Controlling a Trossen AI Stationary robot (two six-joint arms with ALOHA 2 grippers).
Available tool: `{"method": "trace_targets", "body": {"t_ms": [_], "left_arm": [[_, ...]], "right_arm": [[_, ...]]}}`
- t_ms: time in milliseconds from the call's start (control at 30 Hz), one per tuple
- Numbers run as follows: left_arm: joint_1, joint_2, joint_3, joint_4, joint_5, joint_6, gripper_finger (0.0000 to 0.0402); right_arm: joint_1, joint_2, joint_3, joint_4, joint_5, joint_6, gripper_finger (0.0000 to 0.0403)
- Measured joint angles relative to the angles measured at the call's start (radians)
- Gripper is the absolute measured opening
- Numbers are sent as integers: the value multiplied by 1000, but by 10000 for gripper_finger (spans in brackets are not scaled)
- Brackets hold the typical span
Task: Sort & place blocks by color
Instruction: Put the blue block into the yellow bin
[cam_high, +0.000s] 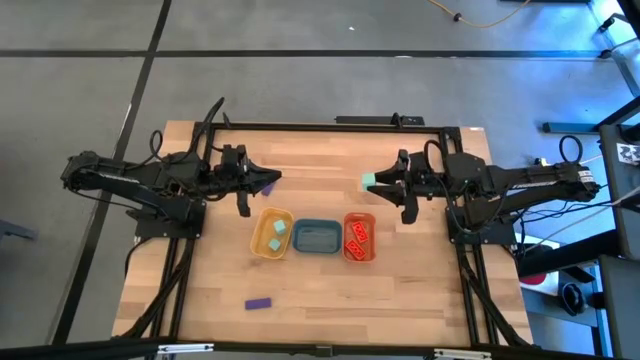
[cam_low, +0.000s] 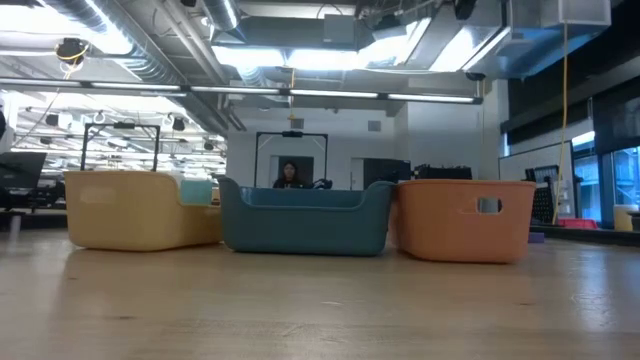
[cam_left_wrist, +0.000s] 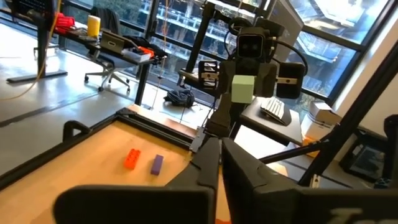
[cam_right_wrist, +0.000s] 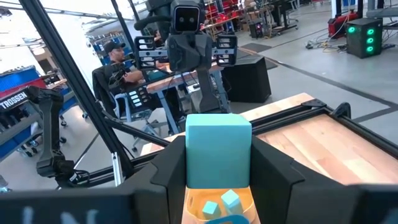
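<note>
The right gripper (cam_high: 372, 182) is up above the tabletop (cam_high: 400, 290), and its jaws are clenched on a mint-green cube (cam_right_wrist: 218, 149). The left gripper (cam_high: 268, 178) is up too, and its jaws hold nothing. Two more green cubes (cam_high: 275, 235) lie in the yellow tray (cam_high: 258, 243). Orange-red bricks (cam_high: 358, 238) lie in the orange tray (cam_high: 346, 253). The blue tray (cam_high: 316, 248) sits between them. One loose purple bar (cam_high: 259, 302) lies on the wood near the front.
</note>
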Motion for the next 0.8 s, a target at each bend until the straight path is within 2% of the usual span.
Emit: {"method": "trace_targets", "body": {"t_ms": [200, 333, 467, 600, 700, 800], "left_arm": [[0, 21, 0, 38, 35, -10, 83], [-7, 71, 22, 48, 48, 101, 132], [-25, 155, 91, 21, 47, 316, 158], [-52, 260, 187, -44, 3, 600, 164], [-69, 336, 242, -51, -35, 782, 165], [-76, 391, 281, -41, -60, 862, 165]], "right_arm": [[0, 14, 0, 16, 0, 26, 134], [0, 58, 0, 66, 2, 109, 134], [0, 131, 0, 164, 3, 302, 134], [0, 213, 0, 277, 3, 516, 134], [0, 273, 0, 394, 3, 579, 134], [0, 315, 0, 472, 23, 578, 134]]}}
